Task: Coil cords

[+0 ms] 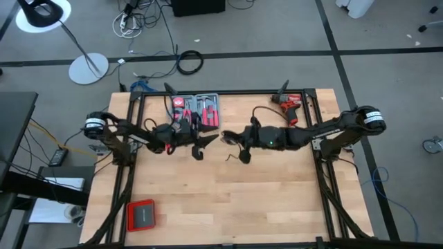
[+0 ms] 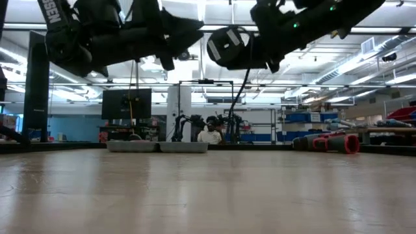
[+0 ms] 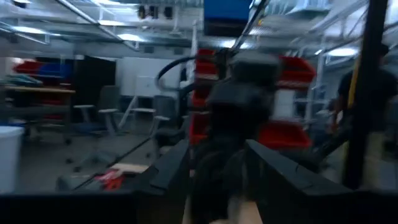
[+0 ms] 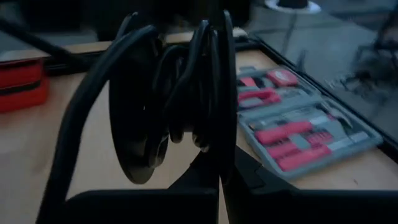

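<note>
Both my arms hang above the worktop [image 1: 228, 200], meeting in front of the open tool case [image 1: 196, 111]. My right claw [image 4: 219, 163] is clenched on the cord [image 4: 186, 93], whose black loops bunch up right at my fingers, with the case lying just beyond them. The cord hangs in the air, off the worktop, near the case. My left claw [image 1: 205, 142] is released, jaws spread, just beside the right one and pointing at it. A red drill [image 1: 291, 107] lies off to one side of the case, and a red box [image 1: 141, 215] sits well apart from the case, at the near worktop corner.
</note>
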